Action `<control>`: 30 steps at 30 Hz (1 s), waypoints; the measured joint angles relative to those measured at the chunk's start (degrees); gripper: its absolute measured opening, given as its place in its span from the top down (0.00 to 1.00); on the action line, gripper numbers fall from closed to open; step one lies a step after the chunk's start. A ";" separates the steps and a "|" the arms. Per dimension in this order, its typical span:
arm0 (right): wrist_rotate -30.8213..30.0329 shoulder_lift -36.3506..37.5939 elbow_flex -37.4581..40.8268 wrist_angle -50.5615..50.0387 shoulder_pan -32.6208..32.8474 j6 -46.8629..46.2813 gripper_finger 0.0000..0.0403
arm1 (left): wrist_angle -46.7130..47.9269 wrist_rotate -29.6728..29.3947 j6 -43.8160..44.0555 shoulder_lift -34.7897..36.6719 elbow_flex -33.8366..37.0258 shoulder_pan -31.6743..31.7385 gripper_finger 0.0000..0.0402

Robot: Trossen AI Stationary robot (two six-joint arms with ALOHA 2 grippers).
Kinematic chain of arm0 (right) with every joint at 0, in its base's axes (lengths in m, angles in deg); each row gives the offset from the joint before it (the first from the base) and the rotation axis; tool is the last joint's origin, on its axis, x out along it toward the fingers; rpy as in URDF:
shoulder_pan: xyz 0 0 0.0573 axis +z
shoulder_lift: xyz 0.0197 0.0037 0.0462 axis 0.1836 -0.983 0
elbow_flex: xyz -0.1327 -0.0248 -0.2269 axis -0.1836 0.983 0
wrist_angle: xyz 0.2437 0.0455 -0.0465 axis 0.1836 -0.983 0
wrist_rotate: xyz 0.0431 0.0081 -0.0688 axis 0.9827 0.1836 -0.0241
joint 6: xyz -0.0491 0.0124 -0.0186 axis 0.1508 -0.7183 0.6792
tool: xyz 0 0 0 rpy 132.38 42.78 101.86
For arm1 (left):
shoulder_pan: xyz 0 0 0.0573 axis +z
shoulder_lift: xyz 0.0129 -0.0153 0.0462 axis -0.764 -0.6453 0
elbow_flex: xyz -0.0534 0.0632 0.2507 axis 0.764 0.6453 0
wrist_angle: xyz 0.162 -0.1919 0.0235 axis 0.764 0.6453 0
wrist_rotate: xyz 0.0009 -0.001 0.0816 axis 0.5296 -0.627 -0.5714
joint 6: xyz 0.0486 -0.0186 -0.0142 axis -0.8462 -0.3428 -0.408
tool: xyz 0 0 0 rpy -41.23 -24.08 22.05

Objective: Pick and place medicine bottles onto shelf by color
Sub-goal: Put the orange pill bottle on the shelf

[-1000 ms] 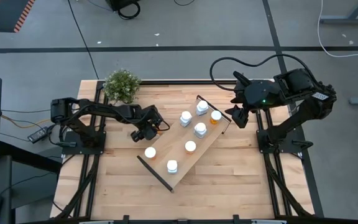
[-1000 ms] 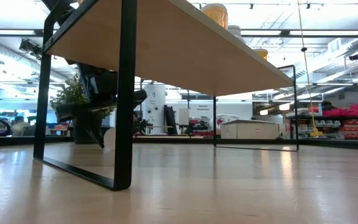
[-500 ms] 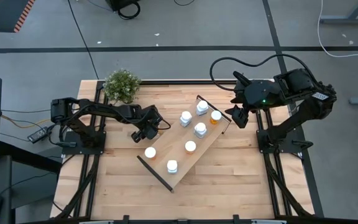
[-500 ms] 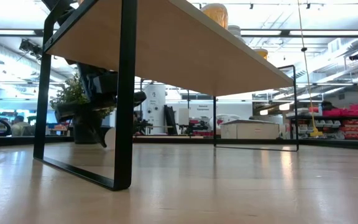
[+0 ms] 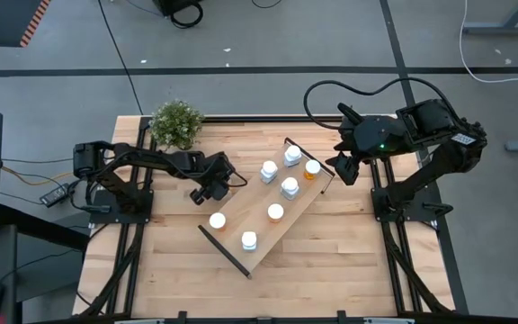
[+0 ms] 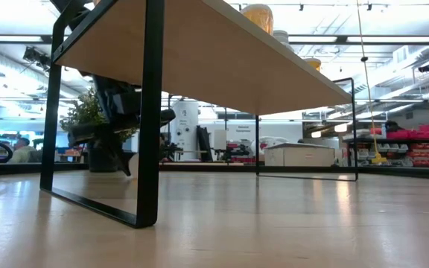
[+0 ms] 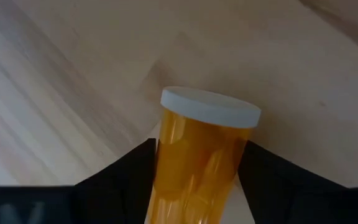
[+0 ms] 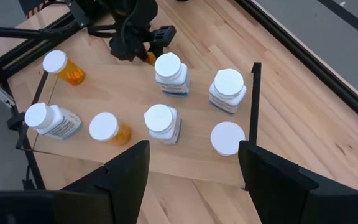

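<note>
The worktop (image 5: 151, 270) carries the shelf (image 5: 297, 209), set diagonally, with seven bottles stood on it. An orange bottle (image 7: 197, 162) is seen between the fingers of the left tool (image 5: 212, 187), its long axis along them, just beside the shelf's near long edge; whether it is clamped cannot be told. The right tool (image 5: 342, 166) waits open past the shelf's far end.

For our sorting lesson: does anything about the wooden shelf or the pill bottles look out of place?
The long light-wood shelf sits diagonally across the wooden table, not square to it. One orange white-capped pill bottle sits off-shelf between the left end effector fingers.
</note>
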 joint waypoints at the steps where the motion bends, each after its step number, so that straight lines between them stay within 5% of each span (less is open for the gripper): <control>1: 0.00 -0.01 0.00 0.00 -0.02 -0.01 0.37 | 0.12 -0.56 0.09 0.00 -0.14 0.00 0.47; 13: 0.00 0.01 0.00 0.00 -0.01 0.38 0.37 | 0.54 -5.92 15.78 -0.02 -5.57 0.02 0.46; 30: 0.00 0.01 0.00 0.00 0.00 1.33 0.37 | 12.10 -7.29 18.38 -0.02 -16.06 1.48 0.48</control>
